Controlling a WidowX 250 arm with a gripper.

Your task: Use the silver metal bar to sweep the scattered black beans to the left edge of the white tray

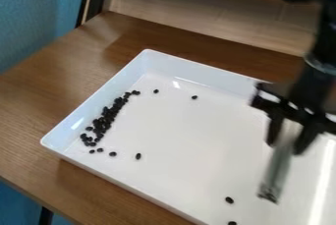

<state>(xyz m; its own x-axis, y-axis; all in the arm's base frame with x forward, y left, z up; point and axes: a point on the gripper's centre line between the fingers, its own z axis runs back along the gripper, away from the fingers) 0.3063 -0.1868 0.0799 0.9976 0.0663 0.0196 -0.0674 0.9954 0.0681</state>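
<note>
- Two fingers [304, 143] of the black gripper [287, 145] pinch a slim, grey tool [281, 162] at the right — the step looks like holding it ready.
- Its grey lower end angles toward the near side; contact with the tray floor I cannot tell.
- Moving it calls for a firm grip, I judge — and clearance from the walls.
- The white tray [203, 74] holds dark beans [107, 116], mostly clustered left, others scattered far and near.
- Brown table [39, 121] beneath.
</note>
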